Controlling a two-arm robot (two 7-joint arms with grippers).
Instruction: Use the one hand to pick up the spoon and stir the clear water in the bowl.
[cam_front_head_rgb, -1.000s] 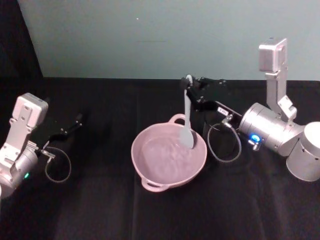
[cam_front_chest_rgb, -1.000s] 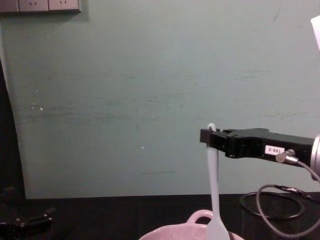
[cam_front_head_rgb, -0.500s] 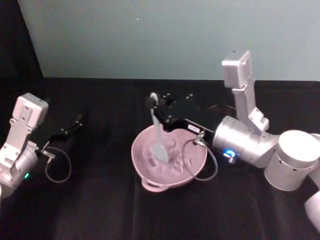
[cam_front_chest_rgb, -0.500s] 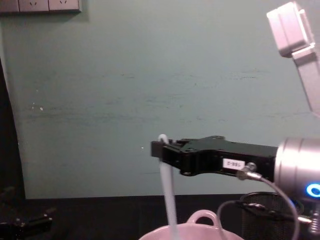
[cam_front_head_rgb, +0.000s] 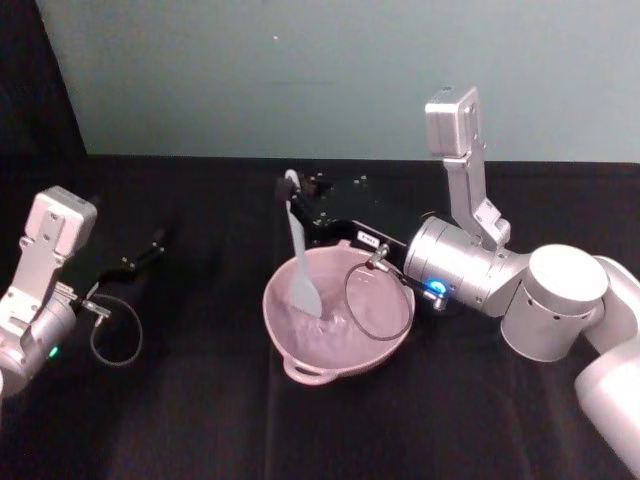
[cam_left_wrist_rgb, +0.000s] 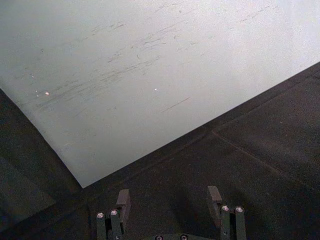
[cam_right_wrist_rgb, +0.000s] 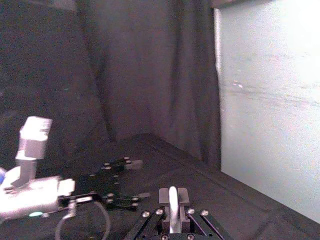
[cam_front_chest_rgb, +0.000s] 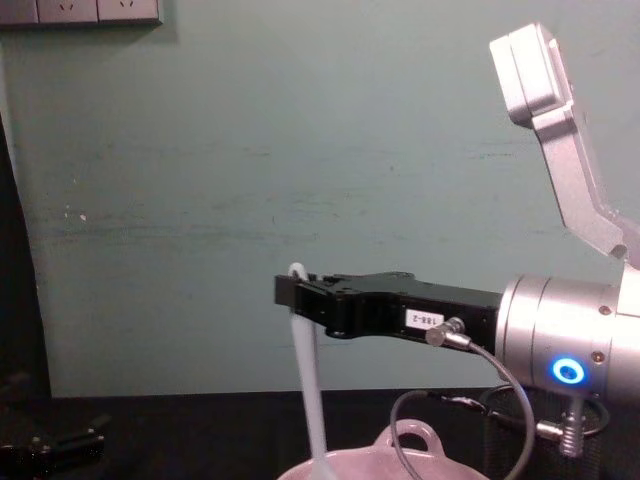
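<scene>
My right gripper is shut on the top of the white spoon, above the far left rim of the pink bowl. The spoon hangs almost upright, with its blade dipped into the water on the bowl's left side. In the chest view the right gripper holds the spoon over the bowl. The right wrist view has the spoon handle clamped between the fingers. My left gripper rests open at the far left of the table, and its fingers stand apart.
A black cloth covers the table, and a pale green wall stands behind it. A loop of the right arm's cable hangs over the bowl's right half. The left arm appears far off in the right wrist view.
My right gripper has carried the spoon leftward across the bowl, from the right rim to the left side. The blade is now in the water. The left arm has not moved.
</scene>
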